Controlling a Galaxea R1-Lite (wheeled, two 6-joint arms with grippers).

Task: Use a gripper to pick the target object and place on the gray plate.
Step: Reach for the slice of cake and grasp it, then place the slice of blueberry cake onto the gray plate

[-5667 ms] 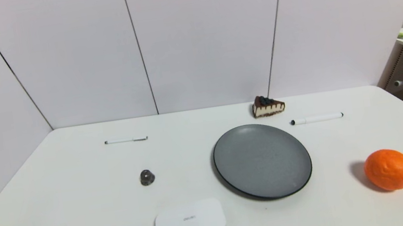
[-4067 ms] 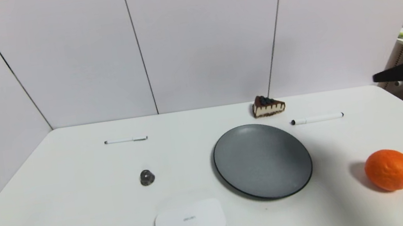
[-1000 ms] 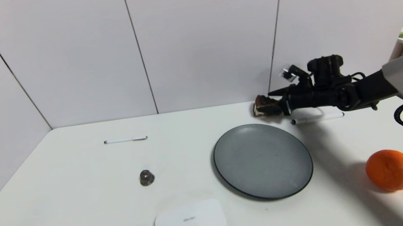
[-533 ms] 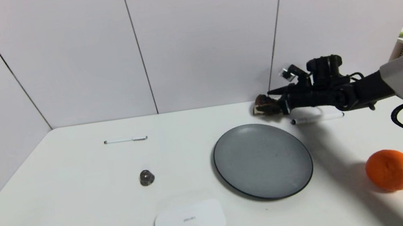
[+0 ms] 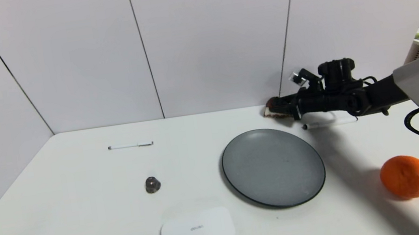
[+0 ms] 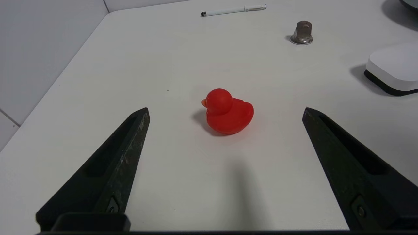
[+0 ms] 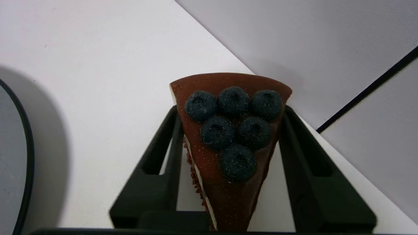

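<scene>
Cake mostly hidden from my head camera

My right gripper (image 5: 278,104) is covering most of the cake slice (image 5: 273,110) at the counter's far edge; the white pen (image 5: 331,122) is partly hiding under its arm.

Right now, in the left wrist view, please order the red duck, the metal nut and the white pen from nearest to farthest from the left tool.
1. Red duck: nearest, on the table just ahead of the open left tool, between the lines of its fingers.
2. Metal nut: farther out, nearer the white box.
3. White pen: farthest, toward the wall.
</scene>
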